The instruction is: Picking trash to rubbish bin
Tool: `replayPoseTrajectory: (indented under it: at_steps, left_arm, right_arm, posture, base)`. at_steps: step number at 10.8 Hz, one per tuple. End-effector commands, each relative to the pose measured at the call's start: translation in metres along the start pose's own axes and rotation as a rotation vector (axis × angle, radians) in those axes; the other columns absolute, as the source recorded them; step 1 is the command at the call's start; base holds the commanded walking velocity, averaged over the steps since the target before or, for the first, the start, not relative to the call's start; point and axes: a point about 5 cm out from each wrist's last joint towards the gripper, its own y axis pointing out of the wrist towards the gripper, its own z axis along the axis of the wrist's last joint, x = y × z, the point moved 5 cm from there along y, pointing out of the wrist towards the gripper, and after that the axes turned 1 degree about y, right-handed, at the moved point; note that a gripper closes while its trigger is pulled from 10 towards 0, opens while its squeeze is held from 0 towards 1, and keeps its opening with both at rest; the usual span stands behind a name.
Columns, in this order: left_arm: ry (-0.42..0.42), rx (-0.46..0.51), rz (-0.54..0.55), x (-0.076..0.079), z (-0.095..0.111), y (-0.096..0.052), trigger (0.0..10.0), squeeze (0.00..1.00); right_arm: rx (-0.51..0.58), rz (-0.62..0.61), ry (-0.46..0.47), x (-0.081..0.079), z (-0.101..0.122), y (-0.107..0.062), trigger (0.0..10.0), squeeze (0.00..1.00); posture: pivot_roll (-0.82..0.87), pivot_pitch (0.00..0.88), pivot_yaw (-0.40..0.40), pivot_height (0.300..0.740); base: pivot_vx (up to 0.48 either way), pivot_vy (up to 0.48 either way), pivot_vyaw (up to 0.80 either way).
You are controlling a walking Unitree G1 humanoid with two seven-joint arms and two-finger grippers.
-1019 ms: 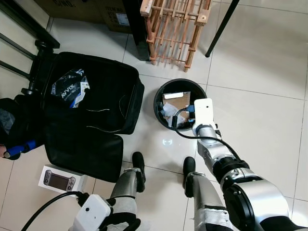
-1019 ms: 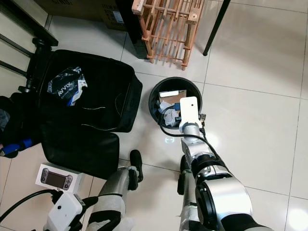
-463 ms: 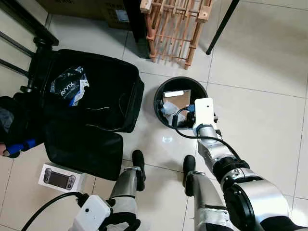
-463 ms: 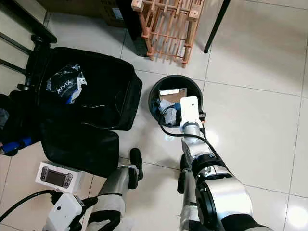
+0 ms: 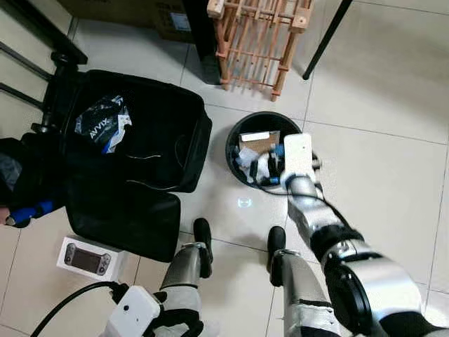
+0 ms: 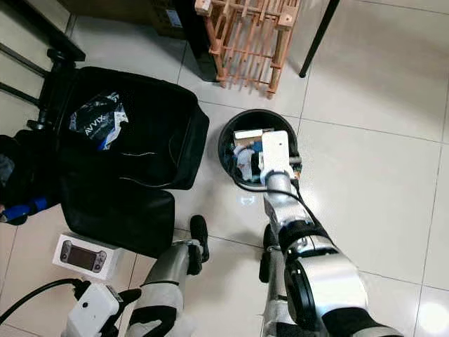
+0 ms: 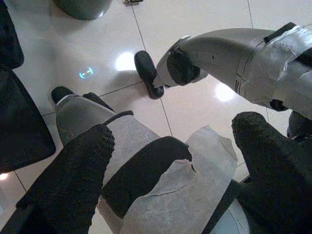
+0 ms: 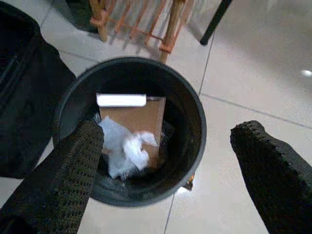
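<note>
From its wrist view, the right gripper hangs spread and empty above the rubbish bin, where crumpled paper and cardboard lie. The left gripper (idle, also spread) hangs low. Open tiles flank the bin; a black suitcase lies opposite.

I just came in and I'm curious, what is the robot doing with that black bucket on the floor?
It is tidying up. Its right claw hangs open over the black bin and holds nothing. Inside the bin lie a piece of cardboard and some crumpled white paper. The left claw hangs open and idle down by the robot's legs. Beside the bin an open black bag lies on the tiled floor with a shiny wrapper on it.
</note>
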Motion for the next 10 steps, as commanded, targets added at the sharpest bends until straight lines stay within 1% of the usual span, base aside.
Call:
replayPoseTrajectory:
  at_steps: [1, 4, 5, 6, 7, 8, 9, 10]
  left_arm:
    - [-0.036, -0.051, -0.012, 0.006, -0.012, -0.003, 10.0, 0.00]
    - [-0.030, -0.045, -0.014, 0.004, -0.012, 0.002, 10.0, 0.00]
    - [-0.024, -0.035, -0.015, 0.002, -0.010, 0.007, 10.0, 0.00]
    - [-0.020, -0.027, -0.014, 0.000, -0.009, 0.010, 10.0, 0.00]
    - [-0.004, 0.006, -0.010, -0.006, -0.001, 0.019, 10.0, 0.00]
    - [0.022, 0.050, -0.013, -0.016, 0.010, 0.032, 10.0, 0.00]
    - [0.027, 0.060, -0.016, -0.017, 0.013, 0.035, 10.0, 0.00]
    - [0.053, 0.101, -0.034, -0.021, 0.024, 0.047, 10.0, 0.00]
  right_arm:
    - [-0.077, 0.016, 0.002, -0.005, -0.026, -0.008, 10.0, 1.00]
    - [-0.083, 0.002, -0.008, 0.002, -0.033, -0.009, 10.0, 1.00]
    - [-0.079, -0.007, -0.011, 0.006, -0.032, -0.009, 10.0, 0.69]
    - [-0.072, -0.013, -0.014, 0.009, -0.031, -0.008, 10.0, 0.00]
    - [-0.048, -0.046, -0.031, 0.020, -0.029, -0.008, 10.0, 0.00]
    - [-0.016, -0.103, -0.025, 0.041, -0.026, -0.007, 10.0, 0.00]
    - [-0.008, -0.113, -0.023, 0.046, -0.025, -0.007, 10.0, 0.00]
    - [0.040, -0.140, -0.026, 0.061, -0.020, -0.009, 10.0, 0.00]
  posture:
    - [0.40, 0.728, 0.136, 0.740]
    - [0.38, 0.712, 0.132, 0.740]
    - [0.37, 0.687, 0.123, 0.740]
    - [0.36, 0.668, 0.117, 0.740]
    - [0.34, 0.631, 0.109, 0.740]
    - [0.30, 0.571, 0.101, 0.740]
    - [0.30, 0.563, 0.100, 0.740]
    - [0.26, 0.505, 0.095, 0.740]
  base:
    - [0.000, 0.000, 0.00]
    - [0.000, 0.000, 0.00]
    - [0.000, 0.000, 0.00]
    - [0.000, 0.000, 0.00]
    - [0.000, 0.000, 0.00]
    - [0.000, 0.000, 0.00]
    - [0.000, 0.000, 0.00]
    - [0.000, 0.000, 0.00]
